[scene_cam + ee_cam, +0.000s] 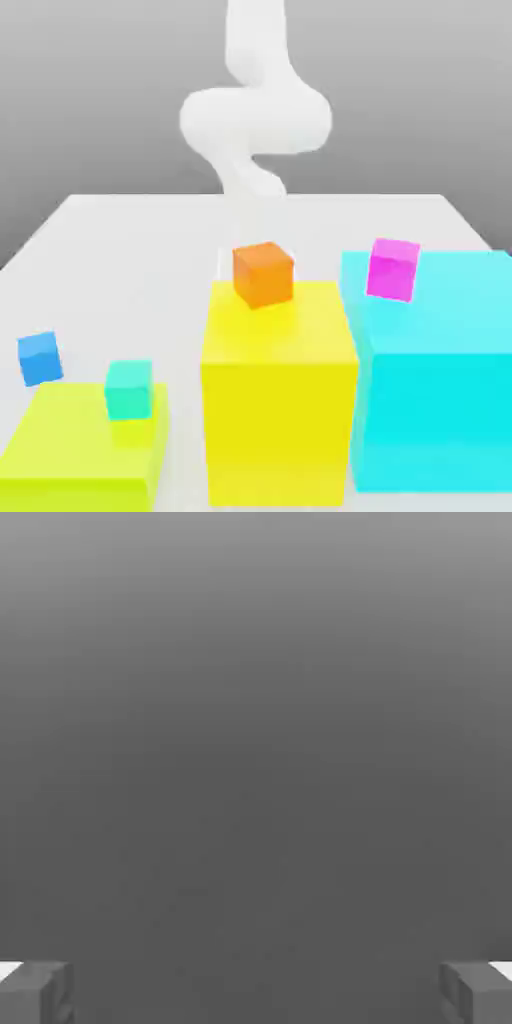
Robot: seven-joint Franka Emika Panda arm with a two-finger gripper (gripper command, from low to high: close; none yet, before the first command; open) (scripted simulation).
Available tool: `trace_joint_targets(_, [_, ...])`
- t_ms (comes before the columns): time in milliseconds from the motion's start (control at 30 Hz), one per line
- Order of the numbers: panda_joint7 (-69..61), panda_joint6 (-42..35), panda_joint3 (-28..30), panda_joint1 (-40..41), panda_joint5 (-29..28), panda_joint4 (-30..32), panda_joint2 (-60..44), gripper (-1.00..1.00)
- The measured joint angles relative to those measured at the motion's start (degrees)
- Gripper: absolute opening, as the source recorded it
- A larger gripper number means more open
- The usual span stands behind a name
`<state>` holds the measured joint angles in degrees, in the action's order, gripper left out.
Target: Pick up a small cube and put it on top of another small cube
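White arm (255, 110) at the back of the pale surface (120, 230), blurred, well behind all the blocks. Hand (256, 992) wide open in the hand view, one grey finger (35, 994) at each lower corner, nothing between them, plain grey ground beneath.

Small cubes: orange cube (264, 273) on top of the tall yellow block (278, 400), near its back edge. Magenta cube (392, 268) on the big cyan block (440, 370), at its back corner on the side nearest the yellow block. Teal cube (129, 389) on the low lime block (80, 450) at the exterior view's left. Blue cube (40, 358) just beside the lime block's far left corner; cannot tell whether it sits on the surface or is raised.

No small cube stacked on another, all four apart, none touched by the hand
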<state>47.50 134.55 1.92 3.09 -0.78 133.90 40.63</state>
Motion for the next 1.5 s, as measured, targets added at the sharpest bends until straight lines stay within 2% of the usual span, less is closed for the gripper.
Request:
trace_joint_targets(400, [6.27,13.39,12.01,13.94,-1.33,10.25,-24.94,0.00])
trace_joint_targets(533, [6.78,17.81,16.68,17.80,0.39,13.62,-33.32,0.00])
trace_joint_targets(667, [5.49,22.17,19.81,23.80,4.63,16.97,-42.03,0.00])
trace_joint_targets(767, [2.72,25.75,19.10,27.29,9.78,18.40,-48.66,0.00])
trace_joint_targets(933, [-4.12,33.52,10.16,34.67,19.08,16.61,-59.11,0.00])
trace_joint_targets(967, [-4.74,34.36,9.10,35.56,19.88,16.39,-60.15,-1.00])
trace_joint_targets(1200, [-4.46,34.17,9.21,35.52,19.53,16.45,-59.91,-1.00])
trace_joint_targets(1400, [4.37,25.54,15.79,30.91,8.18,18.78,-48.54,-1.00])
trace_joint_targets(1500, [12.37,18.65,12.37,25.24,4.25,17.89,-42.17,-1.00])
